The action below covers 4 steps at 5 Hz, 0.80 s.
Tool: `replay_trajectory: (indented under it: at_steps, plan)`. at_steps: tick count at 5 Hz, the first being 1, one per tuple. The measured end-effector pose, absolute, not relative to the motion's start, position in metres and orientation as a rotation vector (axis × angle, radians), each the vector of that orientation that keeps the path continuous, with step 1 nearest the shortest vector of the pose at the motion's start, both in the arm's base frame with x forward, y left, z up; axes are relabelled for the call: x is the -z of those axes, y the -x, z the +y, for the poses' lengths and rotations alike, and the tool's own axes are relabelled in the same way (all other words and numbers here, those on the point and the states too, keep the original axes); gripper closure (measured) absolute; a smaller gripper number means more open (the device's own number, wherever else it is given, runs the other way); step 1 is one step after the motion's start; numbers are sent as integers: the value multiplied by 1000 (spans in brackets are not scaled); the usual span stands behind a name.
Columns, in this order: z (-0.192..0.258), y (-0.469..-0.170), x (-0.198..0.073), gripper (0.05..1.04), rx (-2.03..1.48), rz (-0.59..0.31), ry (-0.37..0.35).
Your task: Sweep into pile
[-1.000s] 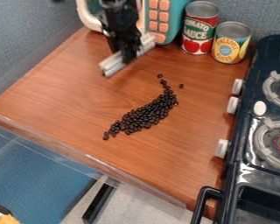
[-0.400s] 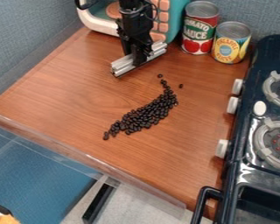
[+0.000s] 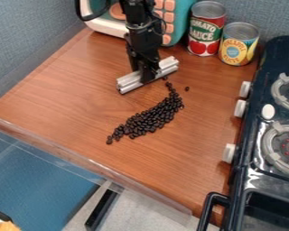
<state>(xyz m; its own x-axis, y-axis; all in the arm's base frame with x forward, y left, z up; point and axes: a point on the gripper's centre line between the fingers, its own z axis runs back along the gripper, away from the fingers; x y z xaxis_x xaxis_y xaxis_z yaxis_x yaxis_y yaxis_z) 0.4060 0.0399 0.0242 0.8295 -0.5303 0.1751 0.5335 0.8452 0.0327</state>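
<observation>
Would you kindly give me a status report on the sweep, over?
Claw shut on bar. Beans in curved streak, stray bean beside. Nothing seen between bar and beans.

The taller can point(image 3: 205, 31), with a red and green label, reads "TOMATO" on a slanting line, with "SAUCE" in big pale letters just below, above a picture of red tomatoes. On the shorter can point(image 3: 238, 45) beside it, "PINEAPPLE" curves in small letters across the upper part of the yellow and blue label. A second word lower on that label is too small to read with certainty.
</observation>
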Motion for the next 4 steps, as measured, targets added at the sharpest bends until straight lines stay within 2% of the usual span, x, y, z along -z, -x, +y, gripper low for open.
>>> replay_trajectory:
  at_steps: [4]
  plan:
    - [20,-374,-20,718,644,-184,16]
